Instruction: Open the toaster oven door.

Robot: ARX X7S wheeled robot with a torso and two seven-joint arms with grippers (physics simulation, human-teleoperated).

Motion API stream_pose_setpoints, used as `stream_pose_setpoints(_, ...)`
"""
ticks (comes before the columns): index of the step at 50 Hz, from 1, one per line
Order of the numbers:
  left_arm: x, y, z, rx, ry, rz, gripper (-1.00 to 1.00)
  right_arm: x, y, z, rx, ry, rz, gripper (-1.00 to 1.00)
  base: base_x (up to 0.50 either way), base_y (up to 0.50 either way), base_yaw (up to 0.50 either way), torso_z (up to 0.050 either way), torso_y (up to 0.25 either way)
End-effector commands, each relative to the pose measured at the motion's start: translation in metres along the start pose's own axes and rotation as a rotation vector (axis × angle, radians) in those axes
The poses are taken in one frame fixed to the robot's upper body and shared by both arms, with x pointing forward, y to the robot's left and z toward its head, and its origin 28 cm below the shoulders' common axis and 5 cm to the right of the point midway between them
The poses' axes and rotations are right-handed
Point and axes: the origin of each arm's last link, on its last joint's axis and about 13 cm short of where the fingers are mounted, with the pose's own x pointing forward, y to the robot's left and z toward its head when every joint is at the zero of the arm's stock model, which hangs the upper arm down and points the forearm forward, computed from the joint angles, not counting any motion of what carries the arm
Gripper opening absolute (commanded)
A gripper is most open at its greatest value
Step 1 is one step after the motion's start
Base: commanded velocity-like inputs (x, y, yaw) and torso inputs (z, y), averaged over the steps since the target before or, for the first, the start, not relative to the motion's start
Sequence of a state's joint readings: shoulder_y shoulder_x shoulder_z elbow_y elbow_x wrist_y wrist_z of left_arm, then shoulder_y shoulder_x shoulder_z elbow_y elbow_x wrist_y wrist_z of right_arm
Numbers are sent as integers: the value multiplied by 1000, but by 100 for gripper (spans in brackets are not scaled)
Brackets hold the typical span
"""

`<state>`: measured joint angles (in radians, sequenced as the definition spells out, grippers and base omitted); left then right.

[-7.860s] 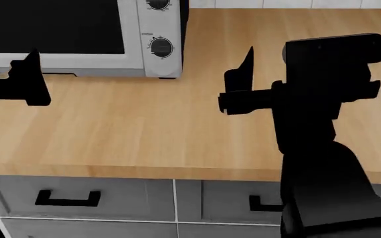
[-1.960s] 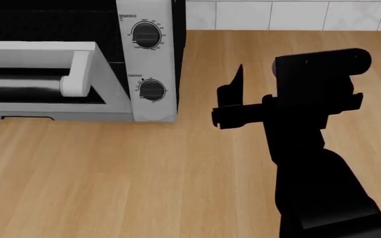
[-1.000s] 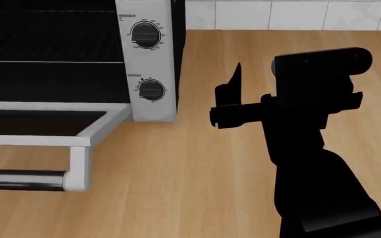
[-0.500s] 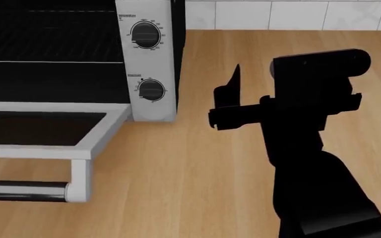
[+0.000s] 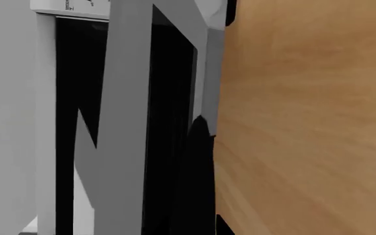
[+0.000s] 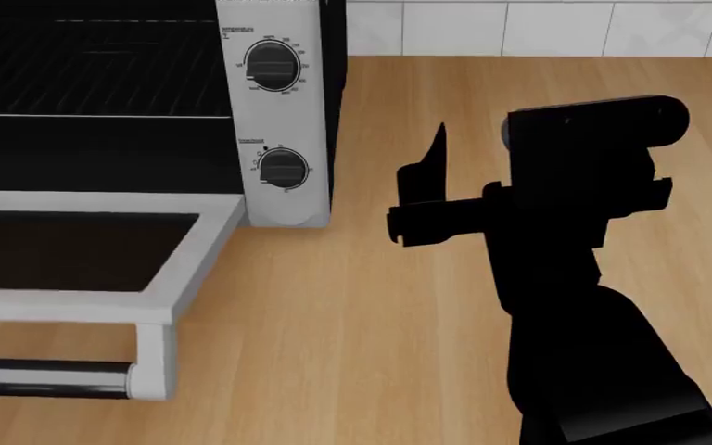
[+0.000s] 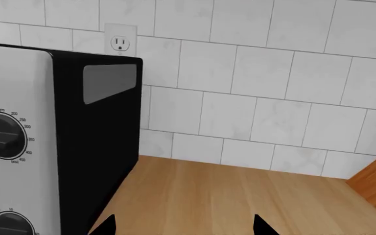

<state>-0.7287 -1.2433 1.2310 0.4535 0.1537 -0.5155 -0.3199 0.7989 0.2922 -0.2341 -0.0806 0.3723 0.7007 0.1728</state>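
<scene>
The toaster oven stands at the back left of the wooden counter, its two black knobs facing me. The toaster oven door is swung down nearly flat, so the dark interior and wire racks show. Its bar handle runs off the left edge of the head view. My left gripper is out of the head view. In the left wrist view the left gripper sits tight against the door frame, its dark fingers close together at the handle. My right gripper is open and empty, held above the counter to the right of the oven, and it also shows in the right wrist view.
The wooden counter spreads in front of and to the right of the oven. A white tiled wall with a power outlet runs behind it. The oven's black side faces my right gripper.
The door has swung from nearly shut down to nearly flat, and the handle has moved toward me and lower. The right arm has barely moved.
</scene>
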Motion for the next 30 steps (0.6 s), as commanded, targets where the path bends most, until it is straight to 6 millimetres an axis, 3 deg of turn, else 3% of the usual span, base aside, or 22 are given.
stream_pose_setpoints(1,-52,-55,27,-89,-101,-178,-100,-1,-1,-2,3,4,-1,100,-23,6,23,0,0)
stream_pose_setpoints(19,-63,-104,30,-129,-91,-239,-100,0,0,-5,6,10,0,100,-20,4,19,1,7)
stream_pose_setpoints(30,-66,-124,32,-150,-92,-275,-100,0,0,-5,5,14,-2,100,-16,2,13,0,3)
